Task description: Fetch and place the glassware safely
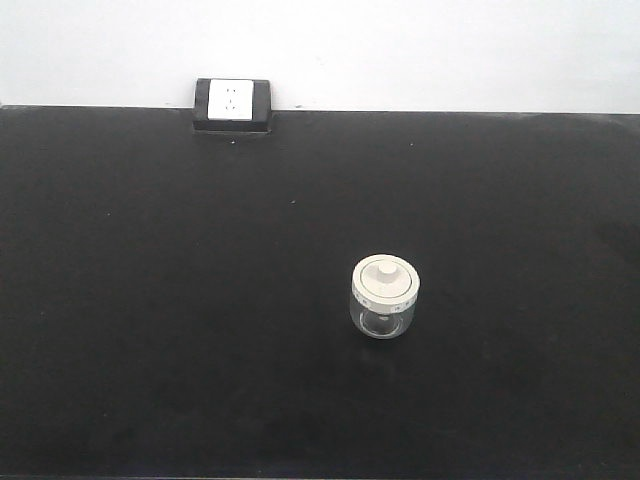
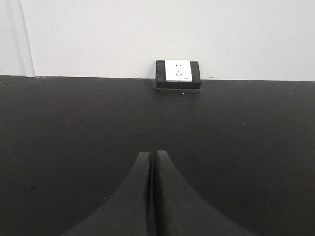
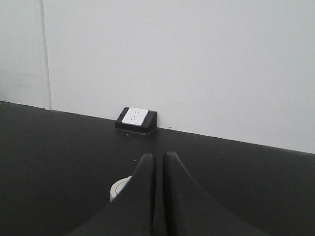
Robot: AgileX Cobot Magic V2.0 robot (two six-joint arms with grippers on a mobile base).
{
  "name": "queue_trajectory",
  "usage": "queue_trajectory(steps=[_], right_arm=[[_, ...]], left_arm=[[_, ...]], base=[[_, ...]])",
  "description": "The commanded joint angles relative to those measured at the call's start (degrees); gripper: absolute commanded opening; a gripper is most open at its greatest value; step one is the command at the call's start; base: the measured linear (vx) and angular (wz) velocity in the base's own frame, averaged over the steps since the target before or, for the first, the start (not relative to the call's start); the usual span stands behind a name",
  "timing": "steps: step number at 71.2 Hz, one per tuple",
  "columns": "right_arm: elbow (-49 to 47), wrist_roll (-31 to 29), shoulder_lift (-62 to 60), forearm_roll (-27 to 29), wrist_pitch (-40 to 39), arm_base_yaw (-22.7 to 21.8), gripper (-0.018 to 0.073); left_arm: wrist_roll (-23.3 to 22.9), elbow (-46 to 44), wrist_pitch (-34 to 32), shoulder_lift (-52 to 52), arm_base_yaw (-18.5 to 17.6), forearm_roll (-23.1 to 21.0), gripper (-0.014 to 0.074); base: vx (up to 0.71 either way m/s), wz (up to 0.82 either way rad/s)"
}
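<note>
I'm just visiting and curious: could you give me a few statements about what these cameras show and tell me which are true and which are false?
1. The jar stands upright with its lid on. True.
2. The left gripper is holding the jar. False: it is shut on nothing.
3. A socket box sits at the table's far edge. True.
4. The right gripper is wide open. False: its fingers are closed together.

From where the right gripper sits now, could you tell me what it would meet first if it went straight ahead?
I can't tell whether it would meet or miss the jar, whose lid peeks out just left of the shut right gripper; its line and the depth are unclear, so what it would meet first is too.
</note>
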Motion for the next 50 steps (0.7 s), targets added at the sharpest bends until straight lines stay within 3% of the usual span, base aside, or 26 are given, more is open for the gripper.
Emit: queue_trajectory(steps=[1,50], right_arm=[[-1.5,-0.4,0.0,0.0,-3.6,-0.3,-0.0009],[-1.5,-0.4,0.0,0.0,-3.6,-0.3,-0.0008]], left_arm=[[-0.3,-1.5,-3.7,0.6,0.0,-0.3,-0.0007],[-0.3,-1.5,-3.7,0.6,0.0,-0.3,-0.0007]], base=[[0.00,0.00],[0.00,0.00]])
